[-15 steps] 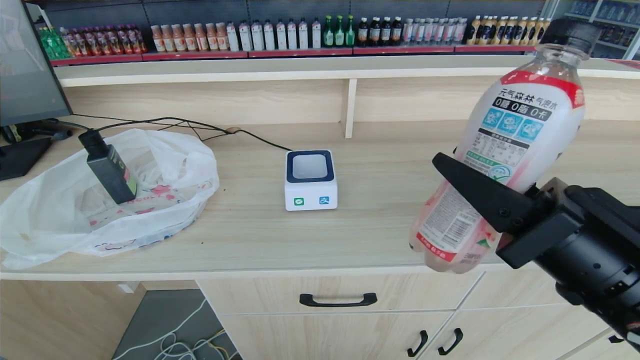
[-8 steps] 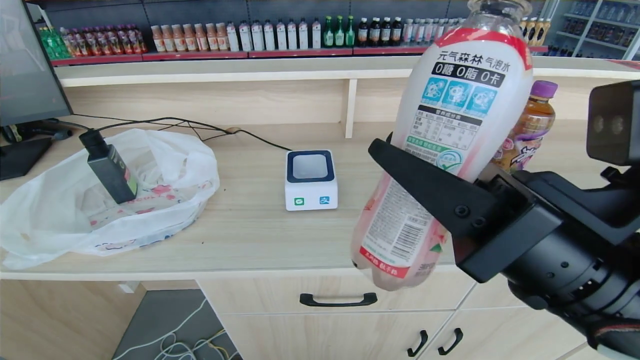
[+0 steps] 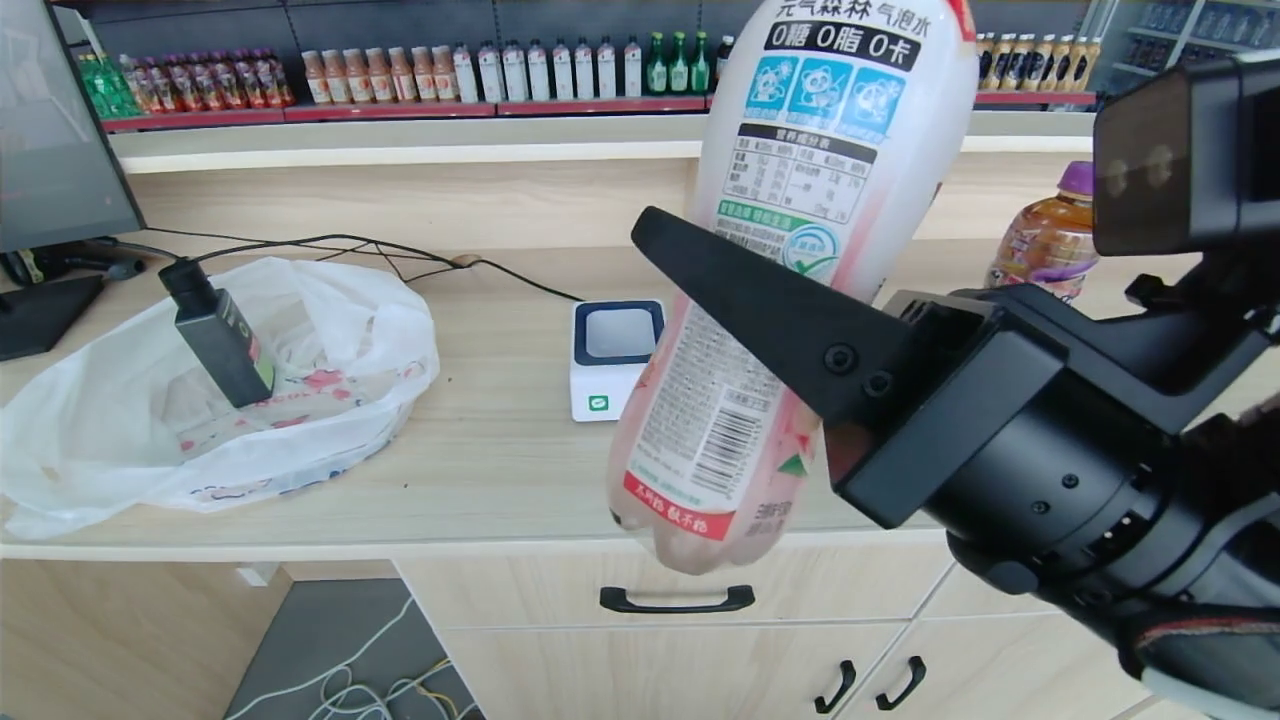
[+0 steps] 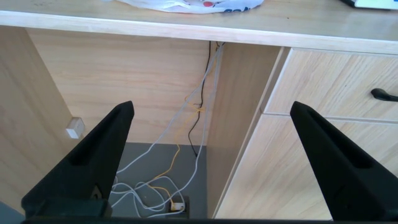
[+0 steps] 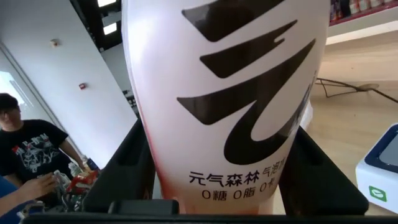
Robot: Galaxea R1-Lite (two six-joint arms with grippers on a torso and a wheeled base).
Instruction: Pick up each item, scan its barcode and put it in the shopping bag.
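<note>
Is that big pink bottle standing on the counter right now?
No, the right gripper holds the pink bottle tilted in the air above the counter.

Right hand [image 5: 222,130] raised high, clamped around bottle [image 3: 800,150], left hand [image 4: 211,109] held low, spread wide

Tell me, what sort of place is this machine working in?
Most likely a shop checkout, possibly a mock-up. Rows of bottled drinks fill the shelves behind, a small white barcode scanner sits on the wooden counter, and an open plastic shopping bag lies nearby on it.
</note>
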